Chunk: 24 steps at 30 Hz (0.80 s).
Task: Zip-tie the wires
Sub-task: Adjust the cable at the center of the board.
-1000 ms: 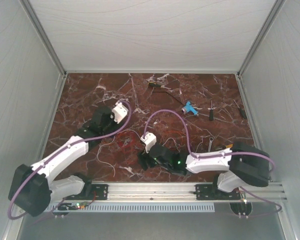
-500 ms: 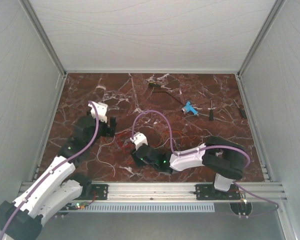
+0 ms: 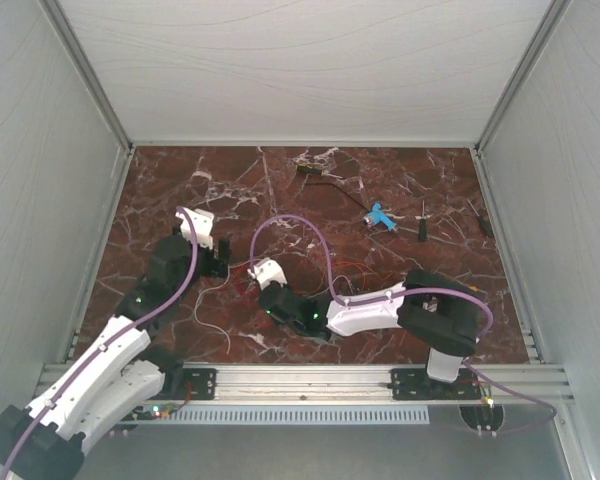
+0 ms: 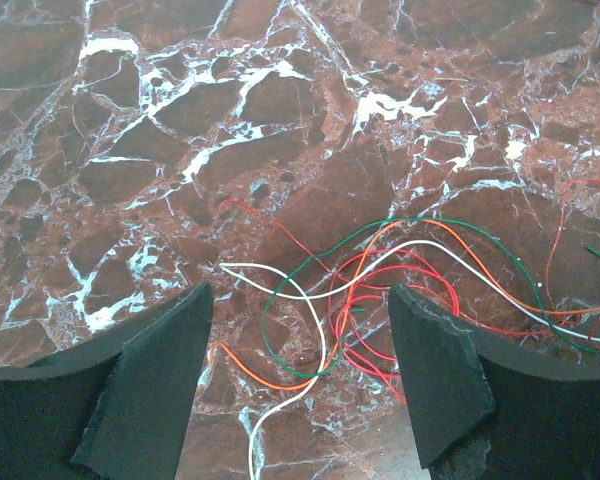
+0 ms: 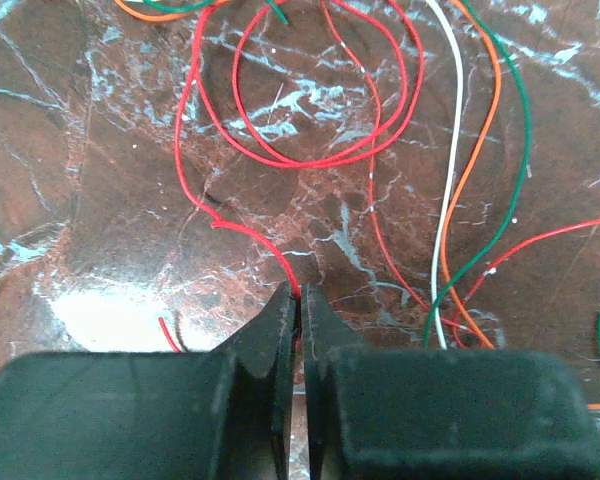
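Observation:
The wires (image 4: 372, 268) are a loose tangle of thin red, white, green and orange strands on the marble table (image 3: 160, 190), left of centre. My left gripper (image 4: 298, 385) hangs open well above them, its fingers (image 4: 150, 390) on either side of a white, green and orange loop, touching nothing. In the top view it (image 3: 222, 263) sits at the tangle's left edge. My right gripper (image 5: 300, 296) is shut on one red wire (image 5: 265, 245) that runs out from between its tips; more wires (image 5: 445, 200) lie to its right. I cannot pick out the zip tie for sure.
At the back right lie a blue tool (image 3: 380, 215) and two black-handled screwdrivers (image 3: 421, 226), with a small part (image 3: 306, 169) and a thin dark line at the back centre. A small wrench (image 3: 421, 286) lies near the right arm. Grey walls enclose the table.
My right gripper has slid left into the tangle and shut on a red wire. The left arm rose a little, its gripper staying open.

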Tool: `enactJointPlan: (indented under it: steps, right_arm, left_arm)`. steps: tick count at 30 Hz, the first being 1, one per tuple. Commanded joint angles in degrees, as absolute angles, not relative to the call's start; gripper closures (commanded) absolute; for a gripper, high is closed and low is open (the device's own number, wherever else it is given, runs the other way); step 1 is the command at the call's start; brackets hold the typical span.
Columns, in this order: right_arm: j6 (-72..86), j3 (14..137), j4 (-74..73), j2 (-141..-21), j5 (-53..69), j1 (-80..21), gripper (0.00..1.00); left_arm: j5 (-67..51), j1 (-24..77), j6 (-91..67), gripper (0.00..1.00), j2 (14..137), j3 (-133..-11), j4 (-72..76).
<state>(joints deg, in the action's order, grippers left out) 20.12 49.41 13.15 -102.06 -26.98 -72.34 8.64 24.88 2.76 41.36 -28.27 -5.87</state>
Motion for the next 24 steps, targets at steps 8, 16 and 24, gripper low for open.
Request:
enactJointPlan:
  steps: [8, 16, 24]
  right_arm:
    - [16.48, 61.25, -8.49, -95.7, -23.31, -68.57, 1.0]
    - [13.46, 64.76, -16.44, -92.69, -21.1, -64.8, 1.0]
    - [10.05, 63.12, -19.42, -90.11, -21.48, -60.56, 1.0]
  left_arm:
    - [11.7, 24.79, 3.24, 0.29, 39.34, -28.87, -3.48]
    - [12.32, 24.77, 3.44, 0.29, 39.09, -28.68, -3.45]
    - [11.78, 24.79, 3.47, 0.29, 39.19, -28.76, -3.56]
